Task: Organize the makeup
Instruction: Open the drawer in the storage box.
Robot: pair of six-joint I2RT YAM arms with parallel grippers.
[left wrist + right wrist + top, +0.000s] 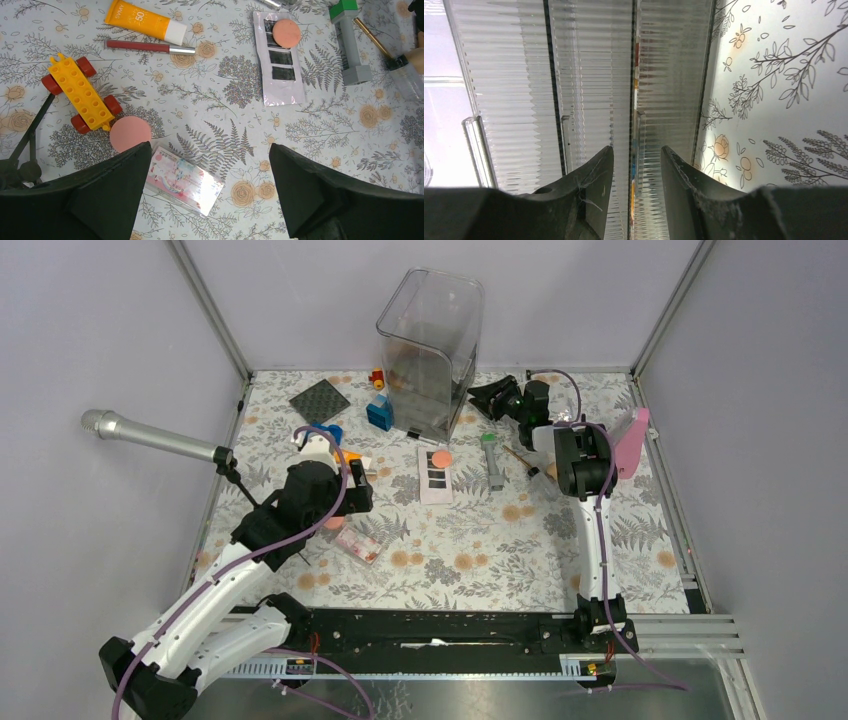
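The left gripper [209, 149] hung spread wide above the clear pink-shade palette [185, 180]. The right gripper [636, 149], half spread, faced a clear container [514, 75].

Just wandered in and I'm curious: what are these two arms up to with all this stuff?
They are sorting makeup. The left gripper hangs wide open above a clear pink palette and a coral disc, holding nothing. The right gripper, partly open and empty, is up against the clear organizer box at the back. The white palette and grey tube lie loose on the table.
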